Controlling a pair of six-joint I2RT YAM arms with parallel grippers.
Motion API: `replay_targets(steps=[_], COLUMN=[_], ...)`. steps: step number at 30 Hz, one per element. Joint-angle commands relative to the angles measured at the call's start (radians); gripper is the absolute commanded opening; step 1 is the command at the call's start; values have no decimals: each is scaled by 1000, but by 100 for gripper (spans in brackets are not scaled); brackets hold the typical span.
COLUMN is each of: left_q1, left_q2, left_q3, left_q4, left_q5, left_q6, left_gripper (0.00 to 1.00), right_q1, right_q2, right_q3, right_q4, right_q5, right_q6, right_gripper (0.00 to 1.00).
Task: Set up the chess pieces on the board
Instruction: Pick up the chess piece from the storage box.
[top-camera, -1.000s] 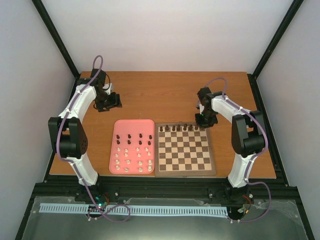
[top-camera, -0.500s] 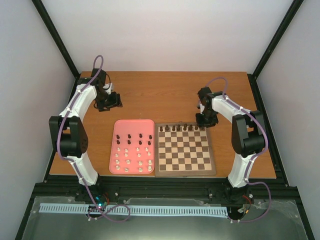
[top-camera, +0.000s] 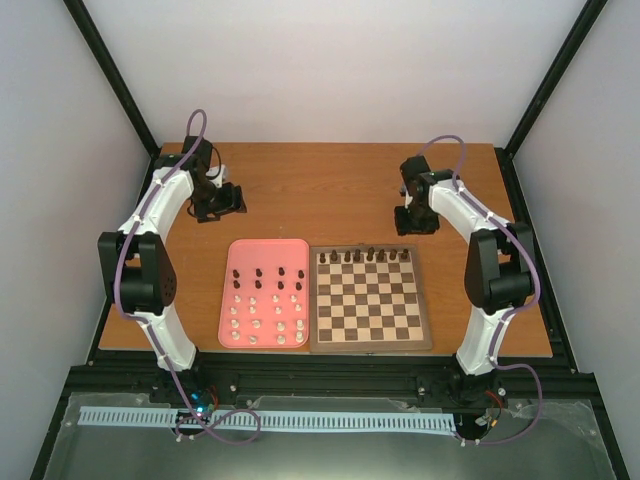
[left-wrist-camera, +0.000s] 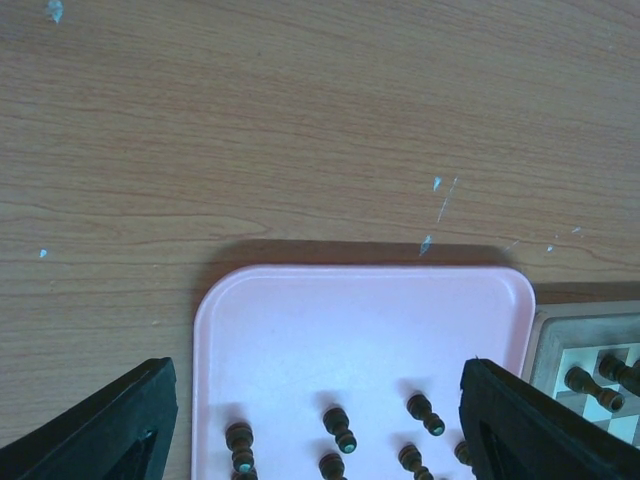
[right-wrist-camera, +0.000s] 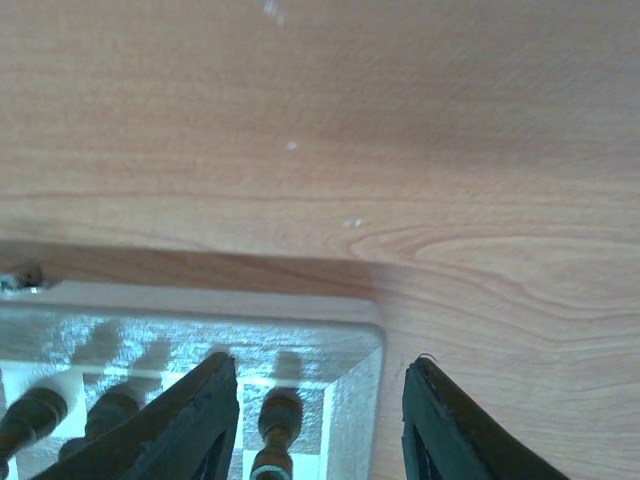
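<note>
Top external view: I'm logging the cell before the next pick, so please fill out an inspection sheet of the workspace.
Surface: wood-grain table with a few pale specks.
Job's things: board to the right of the pink tray, close beside it; a row of dark pieces on the board's far rank; spare dark pieces and cream pieces standing in the tray.
Clutter: nothing seen.
Grippers: left gripper open, empty, beyond the tray's far edge; right gripper open, empty, beyond the board's far right corner.
Cables: purple cables loop along both arms, above the table.
Surroundings: white walls, black frame posts.
</note>
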Motion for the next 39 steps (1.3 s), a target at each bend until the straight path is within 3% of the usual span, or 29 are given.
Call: replay_targets(steps=[1,6,12,19,24,39], left_q1=[0,-1,-3,-2,-1,-3], left_q2=[-31,-92,-130,-180,-219,-344], left_q3=[-8,-115,-156,-220,-262,-396], left_q4=[2,28,31,65,78,106], left_q5=[21,33,24,24,9,-48], left_q6=[7,-3,-6,-16,-25,-70], left_gripper=[87,87,87,93,100,100], right_q1=[-41,-19,166,420,527,635], right_q2=[-28,-40,-34,45,137,374], right_q3=[72,179,317,378,460,564], right_q4=[25,-14,-98,-106,-114,-204], right_q5=[35,19,-70,-182,-217,-200], right_q6=[51,41,26,-6,-43,1], right_gripper=[45,44,43,43,43,41])
